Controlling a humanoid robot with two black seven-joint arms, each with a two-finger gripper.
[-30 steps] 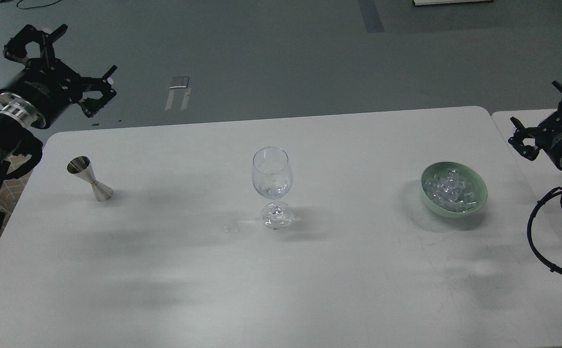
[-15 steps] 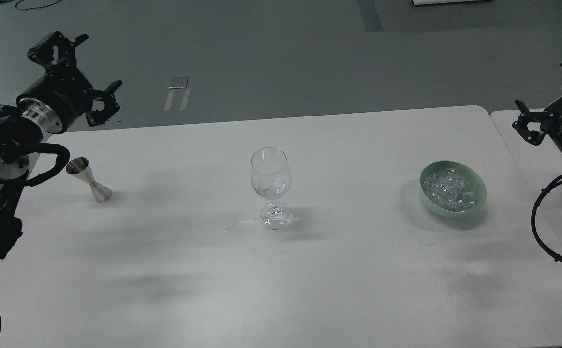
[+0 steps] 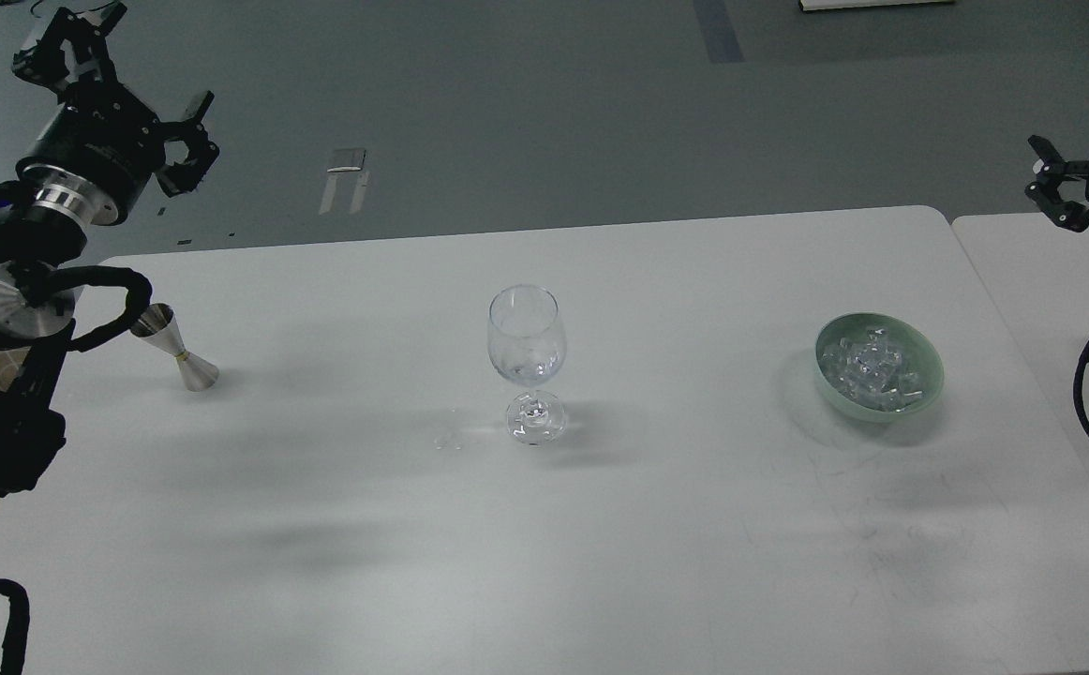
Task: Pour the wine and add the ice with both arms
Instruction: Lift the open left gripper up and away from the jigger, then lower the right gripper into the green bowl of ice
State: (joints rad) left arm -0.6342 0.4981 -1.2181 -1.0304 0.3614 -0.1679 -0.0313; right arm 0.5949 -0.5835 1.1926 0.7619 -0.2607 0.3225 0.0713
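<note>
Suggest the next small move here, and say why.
Probably lower the left gripper toward the steel measuring cup. Both grippers hang open and empty, the right gripper off past the table edge. The cup stands upright near the left arm, and the wine glass and the bowl of ice look untouched.
</note>
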